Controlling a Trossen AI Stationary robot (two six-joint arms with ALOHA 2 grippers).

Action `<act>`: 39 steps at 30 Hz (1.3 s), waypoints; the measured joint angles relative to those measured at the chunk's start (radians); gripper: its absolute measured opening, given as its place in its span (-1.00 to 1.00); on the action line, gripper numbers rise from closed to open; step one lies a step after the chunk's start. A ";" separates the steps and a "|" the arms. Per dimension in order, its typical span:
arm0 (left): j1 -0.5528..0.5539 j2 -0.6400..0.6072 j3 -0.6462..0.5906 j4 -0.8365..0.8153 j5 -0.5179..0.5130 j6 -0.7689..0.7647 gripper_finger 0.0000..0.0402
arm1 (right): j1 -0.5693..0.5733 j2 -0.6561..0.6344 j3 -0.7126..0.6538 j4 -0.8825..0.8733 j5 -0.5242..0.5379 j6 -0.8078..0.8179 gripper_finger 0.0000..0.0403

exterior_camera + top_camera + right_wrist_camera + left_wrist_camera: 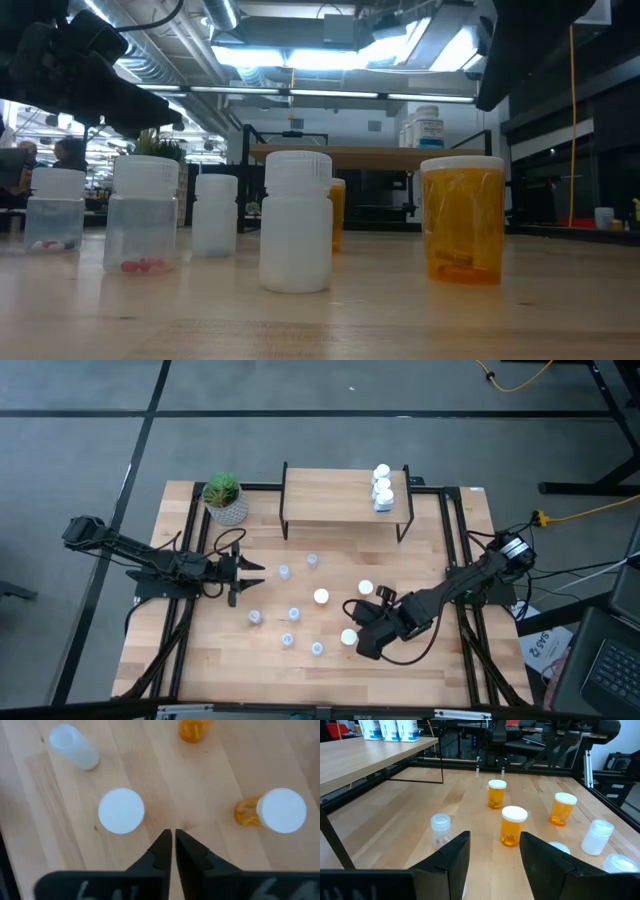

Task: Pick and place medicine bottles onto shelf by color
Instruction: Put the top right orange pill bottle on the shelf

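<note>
Bottles — three white ones (382,487) already stand in a row at the right end of the shelf (330,498). The rest are loose on the table (200,660) in front of it: clear ones (284,572) toward the left and middle, orange ones (321,597) with white caps toward the right, one more white bottle (295,222) among them.

Right gripper (173,845) — well above the table at the near right, fingers closed to a thin slit, holding nothing; an orange bottle (272,811) and a white cap (121,810) lie either side of it. Judged step: reaching for an orange bottle. It should open first, centre on the body below the cap, and keep clear of the neighbours.

Left gripper (492,857) — mid-left of the table, fingers part open, empty, facing an orange bottle (512,825) and a clear one (440,828).

Surface — light wood planks, black frame; potted plant (224,496) at the shelf's left.

Room — grey floor, yellow cable, ceiling lights, black stands.
</note>
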 joint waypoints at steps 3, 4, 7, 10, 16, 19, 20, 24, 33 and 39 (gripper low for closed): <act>0.000 0.000 0.000 0.000 0.000 0.000 -0.18 | -0.019 0.000 0.000 0.000 -0.012 -0.090 -0.64; 0.000 0.000 0.000 0.000 0.000 0.000 -0.18 | -0.027 0.000 0.000 -0.001 -0.005 -0.118 -0.57; 0.000 0.000 0.000 0.000 0.000 -0.001 -0.18 | -0.058 0.000 0.000 -0.020 0.039 -0.182 -0.34; 0.000 0.000 0.000 0.000 0.000 -0.006 -0.18 | -0.084 0.000 0.000 -0.029 0.059 -0.191 -0.14; 0.000 0.000 0.000 0.000 0.000 -0.006 -0.18 | -0.116 0.000 0.000 -0.005 0.073 -0.152 0.09; 0.000 0.000 0.000 0.000 0.000 -0.007 -0.18 | -0.132 0.000 0.002 -0.042 0.063 -0.184 0.11; 0.000 0.000 0.000 0.000 0.000 -0.007 -0.18 | -0.136 -0.001 0.002 -0.093 0.061 -0.206 0.11; 0.000 0.000 0.000 0.000 0.000 -0.008 -0.18 | -0.161 -0.010 0.002 -0.332 0.060 -0.263 0.12; 0.000 0.000 0.000 0.000 -0.001 -0.008 -0.18 | -0.162 -0.166 -0.002 -0.618 0.059 -0.231 0.12; 0.000 0.000 0.000 0.000 -0.001 -0.011 -0.18 | -0.134 -0.384 -0.129 -0.373 0.202 -0.137 0.12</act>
